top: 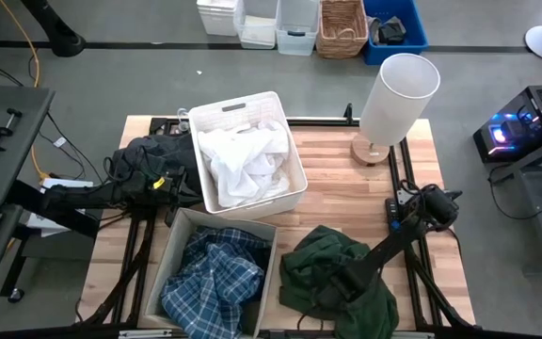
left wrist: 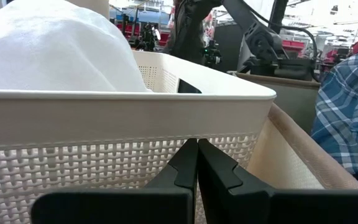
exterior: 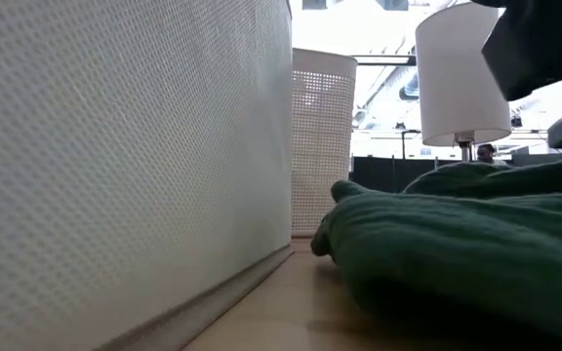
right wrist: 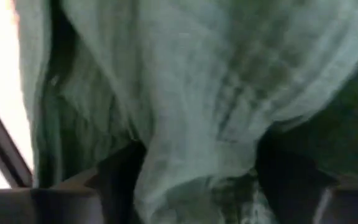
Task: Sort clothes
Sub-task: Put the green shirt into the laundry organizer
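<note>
A dark green garment point(top: 332, 254) lies crumpled on the wooden table at the near right; it also shows in the low view point(exterior: 476, 244) and fills the right wrist view point(right wrist: 191, 93). My right gripper point(top: 344, 284) is down on it, pointing down, open, with cloth bulging between its fingers. White clothes point(top: 243, 160) fill the white slotted basket point(top: 200, 115). A blue-and-white plaid shirt point(top: 210, 282) lies in the beige fabric bin point(top: 170, 240). Dark clothes point(top: 153, 155) are heaped at the table's left. There my left gripper point(left wrist: 196, 168) waits, shut, level, facing the basket. My right gripper comes at the green garment from above, pointing down. A ridge of its cloth point(right wrist: 197, 162) stands between the two open fingers point(right wrist: 120, 180). Whether the fingers touch the cloth I cannot tell. The garment lies slack on the table.
A tall white lampshade on a wooden foot point(top: 398, 94) stands at the far right of the table. The basket and bin take up the middle and near left. Bare wood point(top: 346, 188) shows between basket, lamp and green garment. Bins and a wicker basket point(top: 342, 28) stand on the floor beyond.
</note>
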Available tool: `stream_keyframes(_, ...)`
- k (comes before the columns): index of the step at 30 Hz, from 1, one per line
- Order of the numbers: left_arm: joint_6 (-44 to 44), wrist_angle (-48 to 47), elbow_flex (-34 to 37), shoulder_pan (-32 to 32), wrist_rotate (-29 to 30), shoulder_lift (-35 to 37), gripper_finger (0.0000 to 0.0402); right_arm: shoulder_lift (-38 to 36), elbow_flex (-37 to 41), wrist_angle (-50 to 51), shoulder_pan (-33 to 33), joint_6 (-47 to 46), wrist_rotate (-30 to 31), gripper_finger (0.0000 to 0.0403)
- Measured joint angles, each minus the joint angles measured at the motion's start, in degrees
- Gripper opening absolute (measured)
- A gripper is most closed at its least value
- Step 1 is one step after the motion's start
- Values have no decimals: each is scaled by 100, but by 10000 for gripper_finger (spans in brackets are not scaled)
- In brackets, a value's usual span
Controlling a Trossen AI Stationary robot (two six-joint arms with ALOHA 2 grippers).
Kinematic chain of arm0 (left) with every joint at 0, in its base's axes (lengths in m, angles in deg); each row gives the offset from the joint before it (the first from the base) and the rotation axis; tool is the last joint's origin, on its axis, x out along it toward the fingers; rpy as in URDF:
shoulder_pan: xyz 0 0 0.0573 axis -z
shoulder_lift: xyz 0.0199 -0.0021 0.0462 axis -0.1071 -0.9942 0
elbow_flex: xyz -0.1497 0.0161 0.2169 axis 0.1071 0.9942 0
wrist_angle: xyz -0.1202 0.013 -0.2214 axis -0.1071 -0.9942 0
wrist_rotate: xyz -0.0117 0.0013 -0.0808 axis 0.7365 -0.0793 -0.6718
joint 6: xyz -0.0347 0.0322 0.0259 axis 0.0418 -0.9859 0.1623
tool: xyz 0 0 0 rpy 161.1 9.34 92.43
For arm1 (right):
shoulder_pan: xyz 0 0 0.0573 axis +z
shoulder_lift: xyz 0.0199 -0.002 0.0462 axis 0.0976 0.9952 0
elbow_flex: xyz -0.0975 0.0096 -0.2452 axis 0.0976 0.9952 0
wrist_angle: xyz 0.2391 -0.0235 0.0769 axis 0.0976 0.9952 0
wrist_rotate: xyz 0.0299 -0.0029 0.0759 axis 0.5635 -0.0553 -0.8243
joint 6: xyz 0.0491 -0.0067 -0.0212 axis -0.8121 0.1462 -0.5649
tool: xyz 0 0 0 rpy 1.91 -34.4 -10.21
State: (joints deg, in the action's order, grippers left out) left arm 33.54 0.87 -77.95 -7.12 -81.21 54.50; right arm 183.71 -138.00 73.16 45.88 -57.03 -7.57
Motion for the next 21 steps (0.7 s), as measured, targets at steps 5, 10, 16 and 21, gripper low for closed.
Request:
stream_keyframes(5,0,-3,0,-2,1,-13,1,5,19,300,-61,-261,96,113)
stream_keyframes(10,0,7,1,-1,0,-20,1,-281,-437,584,-343,-250,163,37)
stream_keyframes(16,0,3,0,-1,1,-22,1,-1407,-2030,1513,-921,-387,1793,37)
stream_keyframes(21,0,3,2,0,1,-22,1,-1855,-3798,1619,-1175,151,3469,37)
